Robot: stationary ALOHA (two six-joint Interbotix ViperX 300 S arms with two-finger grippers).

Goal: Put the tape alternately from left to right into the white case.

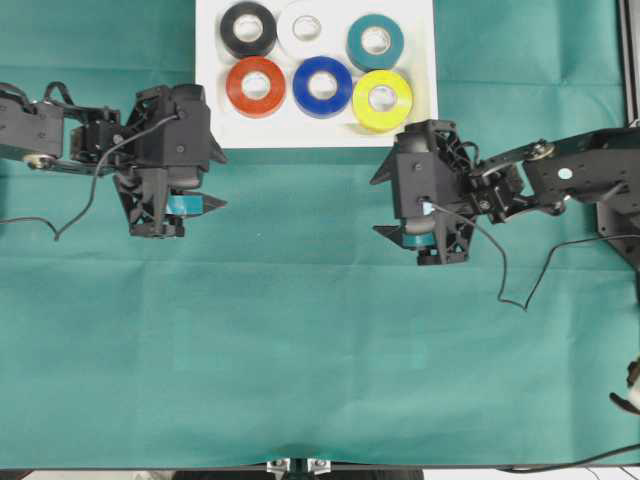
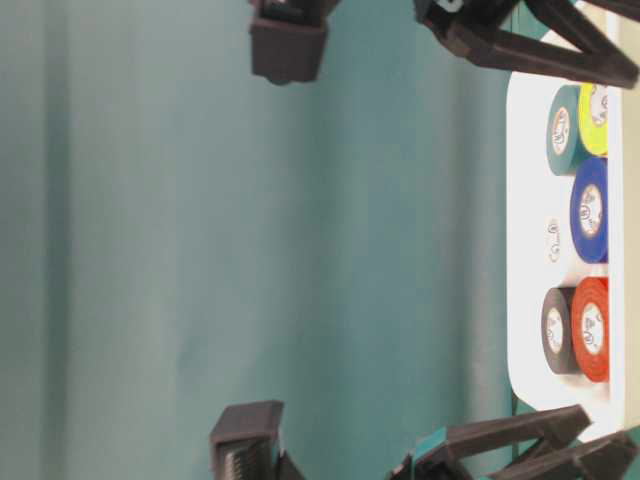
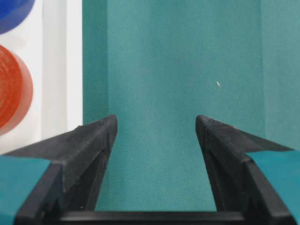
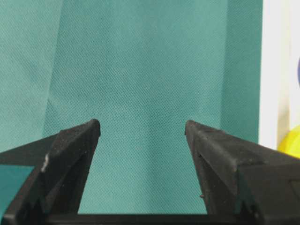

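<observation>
The white case [image 1: 214, 122] lies at the top middle of the green cloth, and all the tape rolls lie in it. Its back row holds black [image 1: 248, 29], white [image 1: 307, 28] and teal [image 1: 375, 41]; its front row holds red-orange [image 1: 256, 86], blue [image 1: 322, 86] and yellow [image 1: 382, 99]. My left gripper [image 1: 221, 180] is open and empty just off the case's near left corner. My right gripper [image 1: 377, 205] is open and empty below the near right corner. The left wrist view shows the red-orange roll [image 3: 11, 91] and the case rim [image 3: 56, 70] at its left. The yellow roll [image 4: 291, 140] shows at the right wrist view's right edge.
Green cloth [image 1: 300, 350] covers the table down to its front edge. A black cable [image 1: 75, 215] trails from the left arm and another [image 1: 520, 290] from the right arm. A metal frame post [image 1: 632, 60] stands at the far right.
</observation>
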